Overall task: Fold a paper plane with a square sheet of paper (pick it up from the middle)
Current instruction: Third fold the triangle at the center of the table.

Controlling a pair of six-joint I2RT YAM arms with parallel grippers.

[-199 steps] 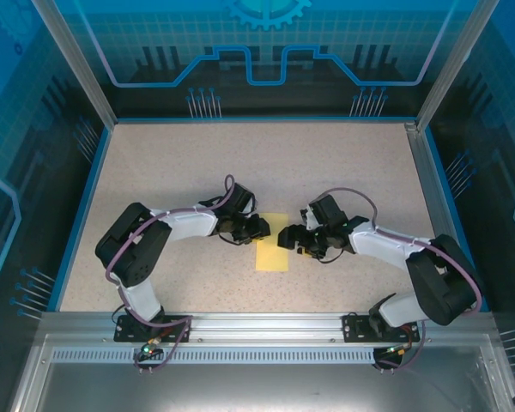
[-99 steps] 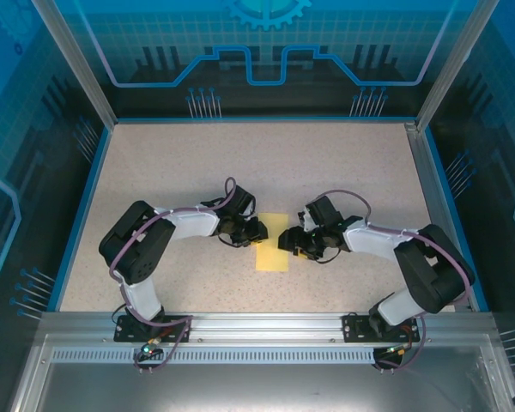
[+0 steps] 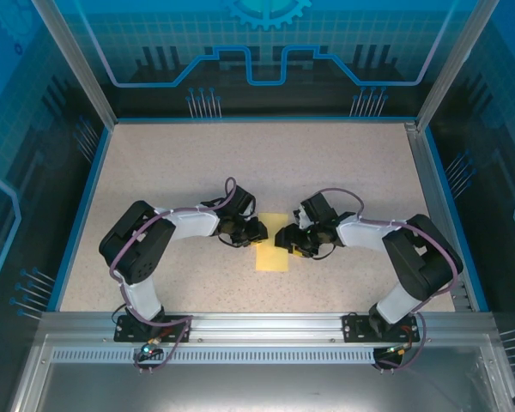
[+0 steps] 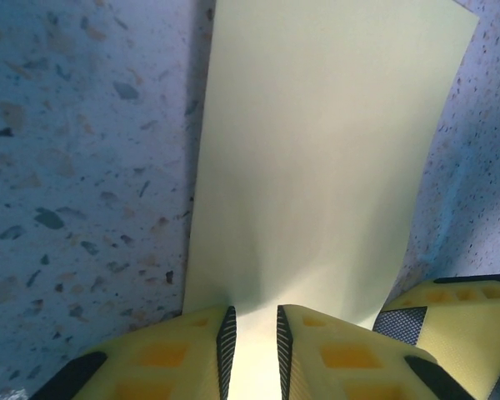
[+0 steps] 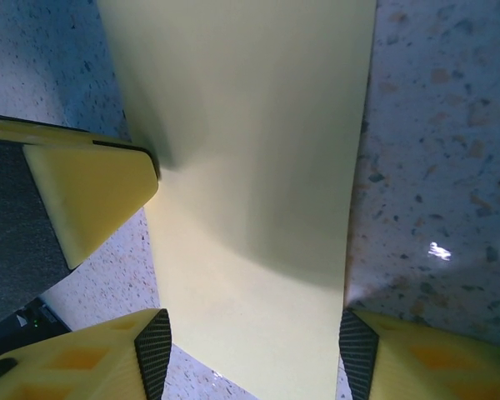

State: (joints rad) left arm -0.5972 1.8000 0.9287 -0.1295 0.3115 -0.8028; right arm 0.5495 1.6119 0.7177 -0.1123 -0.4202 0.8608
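Observation:
The yellow sheet of paper lies on the speckled table as a narrow upright rectangle between the two arms. My left gripper is at its upper left edge. In the left wrist view the left gripper has its jaws close together, with a strip of the paper running up into the narrow gap. My right gripper comes in from the right. In the right wrist view the right gripper is open, its pads set at either side of the paper.
One yellow finger of the left gripper pokes into the right wrist view, close by. A finger of the right gripper sits at the lower right of the left wrist view. A blue rail and metal frame border the table.
The right arm has shifted left toward the paper and its jaws have narrowed to the paper's width. The left gripper has hardly moved, its jaws closing slightly.

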